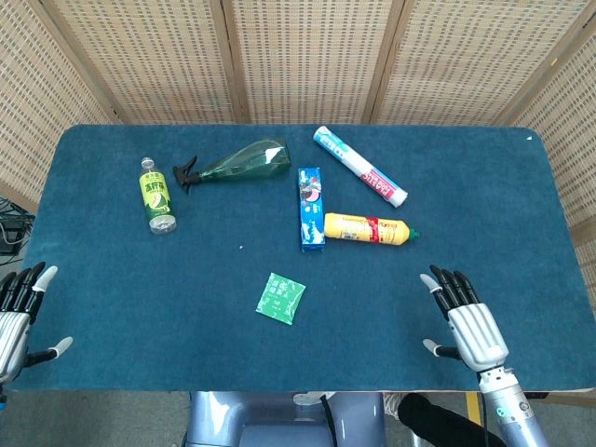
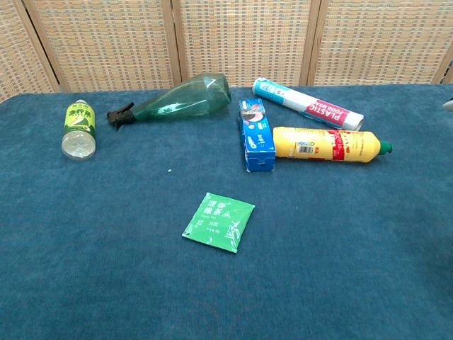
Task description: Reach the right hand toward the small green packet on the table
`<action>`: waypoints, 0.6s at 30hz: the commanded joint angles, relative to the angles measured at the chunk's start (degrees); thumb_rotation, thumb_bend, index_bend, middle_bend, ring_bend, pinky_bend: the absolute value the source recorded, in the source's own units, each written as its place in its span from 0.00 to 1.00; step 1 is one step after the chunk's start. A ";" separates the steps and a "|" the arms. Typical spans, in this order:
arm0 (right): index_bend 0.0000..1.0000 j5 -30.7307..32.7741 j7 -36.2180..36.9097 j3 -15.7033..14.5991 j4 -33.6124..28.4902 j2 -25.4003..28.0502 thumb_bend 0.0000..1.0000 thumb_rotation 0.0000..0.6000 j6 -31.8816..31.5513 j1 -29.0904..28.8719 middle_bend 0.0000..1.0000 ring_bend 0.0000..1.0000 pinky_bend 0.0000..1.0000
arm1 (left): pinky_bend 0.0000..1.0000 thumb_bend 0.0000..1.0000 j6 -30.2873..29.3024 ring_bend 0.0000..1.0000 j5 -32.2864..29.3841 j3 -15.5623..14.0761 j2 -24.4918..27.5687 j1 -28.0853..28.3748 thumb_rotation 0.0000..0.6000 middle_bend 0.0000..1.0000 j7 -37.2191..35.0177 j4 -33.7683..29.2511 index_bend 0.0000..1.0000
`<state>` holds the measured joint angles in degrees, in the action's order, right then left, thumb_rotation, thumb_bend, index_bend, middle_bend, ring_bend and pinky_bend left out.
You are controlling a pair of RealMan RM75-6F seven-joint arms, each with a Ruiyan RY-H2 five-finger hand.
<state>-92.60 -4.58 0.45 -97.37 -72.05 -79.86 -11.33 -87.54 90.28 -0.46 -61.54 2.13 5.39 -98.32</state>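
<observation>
Near the table's (image 1: 112, 279) front right edge, the right hand (image 1: 468, 321) hovers empty, fingers spread. Well apart to its left lies the green packet (image 1: 280, 298), flat. Left hand (image 1: 17, 317) likewise empty, fingers apart, at the front left.

The left hand (image 1: 17, 312) is cut by the head view's left edge, so only part of its fingers and palm shows. The right arm below the right hand (image 1: 466, 321) runs out at the bottom edge. Only a fingertip of the right hand appears in the chest view. The packet (image 2: 219, 222) bears print too small to read. The worktop (image 2: 368, 269) is cropped on three sides in the chest view.
</observation>
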 commanded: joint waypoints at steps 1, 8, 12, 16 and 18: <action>0.00 -0.03 0.00 -0.02 0.07 -0.02 0.06 1.00 0.08 -0.05 0.00 0.00 0.00 | 0.00 0.04 -0.08 0.00 0.02 0.00 0.09 -0.03 0.99 0.00 0.08 -0.08 0.00; 0.00 -0.43 0.33 -0.29 -0.14 0.06 0.06 1.00 0.15 -0.09 0.00 0.00 0.00 | 0.00 0.04 -0.61 0.00 0.16 0.05 0.29 -0.26 0.99 0.00 -0.38 -0.14 0.00; 0.00 -0.46 0.22 -0.22 -0.12 0.01 0.06 1.00 0.06 -0.10 0.00 0.00 0.00 | 0.00 0.04 -0.18 0.00 -0.15 0.19 0.23 -0.03 0.99 0.00 -0.46 -0.01 0.00; 0.00 -0.35 0.20 -0.21 0.00 -0.05 0.06 1.00 0.23 -0.16 0.00 0.00 0.00 | 0.00 0.04 -0.11 0.00 -0.35 0.23 0.25 -0.03 0.99 0.00 -0.57 0.02 0.00; 0.00 -0.48 0.24 -0.29 0.03 -0.08 0.06 1.00 0.23 -0.17 0.00 0.00 0.00 | 0.00 0.04 -0.32 0.00 -0.28 0.27 0.33 -0.09 0.99 0.00 -0.68 -0.06 0.00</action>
<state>-93.07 -4.34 0.17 -97.35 -72.13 -79.63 -11.50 -87.85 89.99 -0.19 -61.22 2.05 4.72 -98.36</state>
